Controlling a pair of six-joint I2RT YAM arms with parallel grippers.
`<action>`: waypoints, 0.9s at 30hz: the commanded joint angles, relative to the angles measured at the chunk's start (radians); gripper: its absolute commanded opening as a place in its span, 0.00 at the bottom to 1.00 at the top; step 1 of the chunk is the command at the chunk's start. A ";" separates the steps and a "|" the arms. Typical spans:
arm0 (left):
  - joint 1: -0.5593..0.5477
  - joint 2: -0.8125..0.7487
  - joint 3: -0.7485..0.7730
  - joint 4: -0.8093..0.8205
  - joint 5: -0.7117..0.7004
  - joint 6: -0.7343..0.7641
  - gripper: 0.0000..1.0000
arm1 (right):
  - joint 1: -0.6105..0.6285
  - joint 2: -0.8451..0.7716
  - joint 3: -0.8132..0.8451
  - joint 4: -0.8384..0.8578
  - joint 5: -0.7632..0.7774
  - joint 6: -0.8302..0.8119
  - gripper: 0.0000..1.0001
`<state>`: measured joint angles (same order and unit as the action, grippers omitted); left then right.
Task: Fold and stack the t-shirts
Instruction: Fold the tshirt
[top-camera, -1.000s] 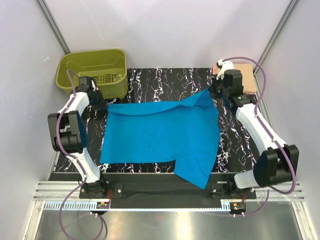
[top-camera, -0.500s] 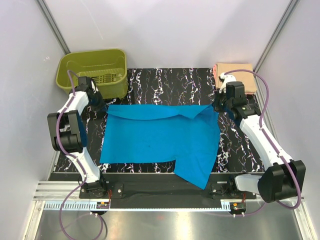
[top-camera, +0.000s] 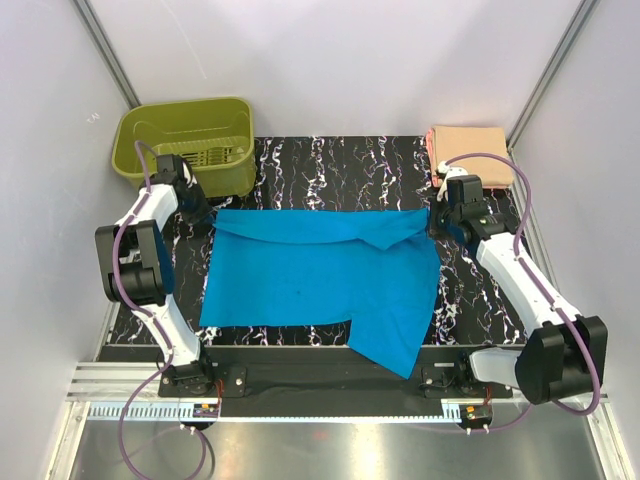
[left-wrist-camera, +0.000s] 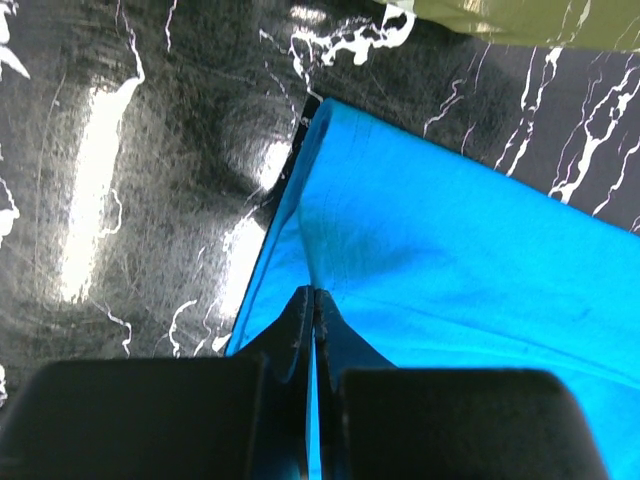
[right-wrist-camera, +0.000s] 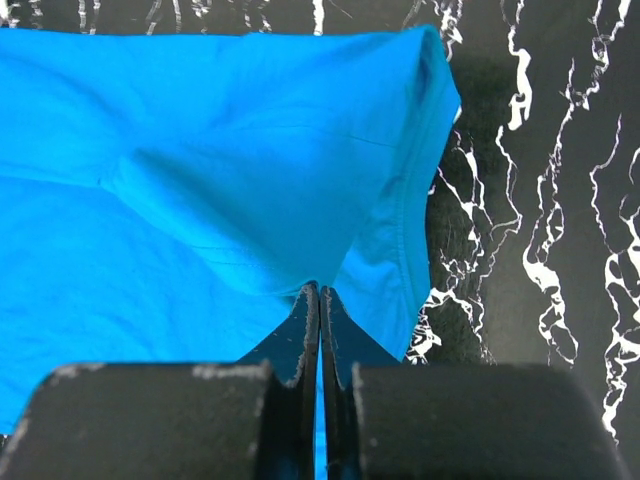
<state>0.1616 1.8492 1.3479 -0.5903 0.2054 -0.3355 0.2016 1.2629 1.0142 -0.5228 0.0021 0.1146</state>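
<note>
The turquoise-blue t-shirt (top-camera: 310, 275) lies spread on the black marble table (top-camera: 330, 160), with a flap hanging toward the near edge at the right. At its far left corner, my left gripper (top-camera: 205, 216) is shut on the cloth; the left wrist view shows the gripper (left-wrist-camera: 313, 293) pinching a ridge of blue fabric (left-wrist-camera: 450, 260). My right gripper (top-camera: 437, 218) is shut on the far right corner, where a sleeve (right-wrist-camera: 420, 150) folds over beside the gripper (right-wrist-camera: 320, 289). The peach-orange t-shirt (top-camera: 472, 152) lies folded at the back right corner.
An olive-green plastic basket (top-camera: 180, 107) stands at the back left, just behind my left gripper. White walls and metal posts close in the table on three sides. Bare marble shows behind the blue shirt and to its right.
My right gripper has come down and toward the near side with the shirt's right corner. The raised far edge now lies flat and straight. The left arm has stayed put.
</note>
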 joint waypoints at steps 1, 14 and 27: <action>0.003 0.042 -0.041 -0.046 -0.021 0.006 0.00 | -0.004 0.016 0.001 -0.019 0.050 0.031 0.00; 0.001 -0.082 -0.150 0.027 -0.107 0.007 0.55 | -0.004 0.061 0.020 -0.026 0.029 0.066 0.00; -0.017 -0.309 -0.179 0.015 -0.084 -0.046 0.55 | -0.004 0.076 0.043 -0.095 0.018 0.092 0.00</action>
<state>0.1547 1.6001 1.1683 -0.5922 0.1242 -0.3603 0.2016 1.3407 1.0225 -0.5816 0.0170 0.1898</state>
